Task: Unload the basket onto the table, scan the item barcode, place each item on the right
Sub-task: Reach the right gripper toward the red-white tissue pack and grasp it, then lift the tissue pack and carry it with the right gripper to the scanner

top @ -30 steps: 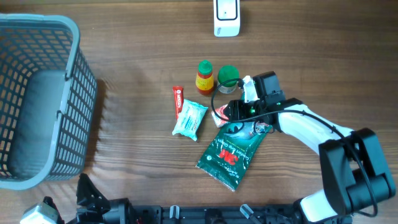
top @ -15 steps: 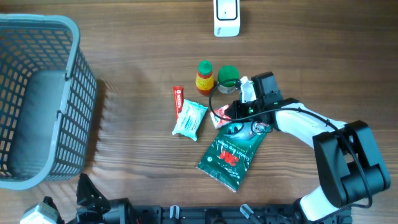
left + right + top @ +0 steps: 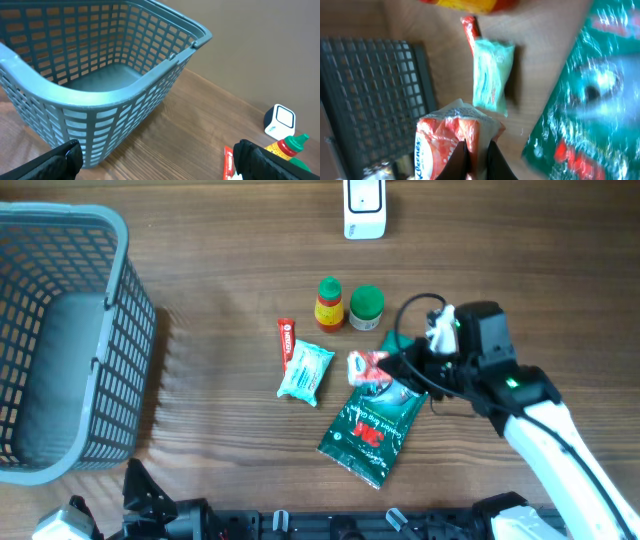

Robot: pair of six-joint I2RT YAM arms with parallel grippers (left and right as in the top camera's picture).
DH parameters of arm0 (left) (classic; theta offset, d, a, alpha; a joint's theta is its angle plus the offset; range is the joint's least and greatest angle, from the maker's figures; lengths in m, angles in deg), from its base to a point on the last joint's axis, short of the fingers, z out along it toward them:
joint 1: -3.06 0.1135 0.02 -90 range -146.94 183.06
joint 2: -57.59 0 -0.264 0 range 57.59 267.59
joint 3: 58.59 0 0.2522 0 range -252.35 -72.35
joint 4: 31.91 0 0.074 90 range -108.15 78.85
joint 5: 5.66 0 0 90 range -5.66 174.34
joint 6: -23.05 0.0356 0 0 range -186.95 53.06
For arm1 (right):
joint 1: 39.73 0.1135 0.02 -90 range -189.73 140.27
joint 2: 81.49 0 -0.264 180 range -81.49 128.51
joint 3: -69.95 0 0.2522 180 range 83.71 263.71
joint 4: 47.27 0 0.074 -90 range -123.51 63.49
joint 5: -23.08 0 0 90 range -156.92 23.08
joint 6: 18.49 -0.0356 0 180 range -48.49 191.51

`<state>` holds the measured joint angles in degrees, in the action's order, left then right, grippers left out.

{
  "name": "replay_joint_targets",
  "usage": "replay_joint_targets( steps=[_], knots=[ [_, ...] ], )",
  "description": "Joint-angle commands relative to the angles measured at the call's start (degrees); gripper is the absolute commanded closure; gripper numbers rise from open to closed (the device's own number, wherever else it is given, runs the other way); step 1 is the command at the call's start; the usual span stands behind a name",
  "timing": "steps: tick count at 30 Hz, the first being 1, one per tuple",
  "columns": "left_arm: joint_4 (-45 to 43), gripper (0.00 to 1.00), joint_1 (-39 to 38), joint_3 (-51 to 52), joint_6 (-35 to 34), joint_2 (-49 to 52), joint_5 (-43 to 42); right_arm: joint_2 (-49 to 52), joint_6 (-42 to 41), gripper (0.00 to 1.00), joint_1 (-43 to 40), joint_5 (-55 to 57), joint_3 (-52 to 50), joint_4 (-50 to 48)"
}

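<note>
White right arm (image 3: 560,442), black claw (image 3: 476,159), looped cable (image 3: 404,310)

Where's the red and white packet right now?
The packet is pinched in the right gripper, right of centre overhead, between the green bag and the green-capped jar.

It has the look of a mock shop checkout on a test bench — a grey shopping basket (image 3: 140,350) at one end of the wood-grain table (image 3: 220,270), a white scanner (image 3: 364,208) at the far edge, groceries between: sauce bottle (image 3: 329,304), tissue pack (image 3: 305,371), green glove bag (image 3: 372,425). The wall (image 3: 260,40) is bare and beige.
</note>
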<state>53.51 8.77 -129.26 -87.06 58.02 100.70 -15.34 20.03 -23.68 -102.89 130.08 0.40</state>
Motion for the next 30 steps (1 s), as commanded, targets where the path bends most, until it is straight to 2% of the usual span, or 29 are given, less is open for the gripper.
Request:
replay_joint_targets(
  steps=[1, 5, 10, 20, 27, 30],
  knots=[
    [-0.17, 0.0, -0.2, -0.09, -0.28, -0.11, -0.46, -3.76, -10.21, 0.96, -0.07, -0.57, 0.44, 6.6],
    [-0.17, 0.0, -0.2, -0.09, -0.28, -0.11, -0.46, -5.84, -10.12, 0.96, -0.07, -1.66, 0.44, 13.53],
    [-0.17, 0.0, -0.2, -0.09, -0.28, -0.11, -0.46, -6.47, -9.73, 0.96, -0.07, -1.64, 0.44, 16.57],
    [-0.17, 0.0, -0.2, -0.09, -0.28, -0.11, -0.46, -6.8, -7.98, 0.96, -0.07, -1.62, 0.44, 16.94],
    [-0.17, 0.0, -0.2, -0.09, -0.28, -0.11, -0.46, -6.82, -1.6, 0.96, -0.07, -0.94, 0.46, 16.09],
    [-0.17, 0.0, -0.2, -0.09, -0.28, -0.11, -0.46, -6.82, -0.74, 0.96, -0.07, 2.93, 0.46, 14.95]
  ],
)
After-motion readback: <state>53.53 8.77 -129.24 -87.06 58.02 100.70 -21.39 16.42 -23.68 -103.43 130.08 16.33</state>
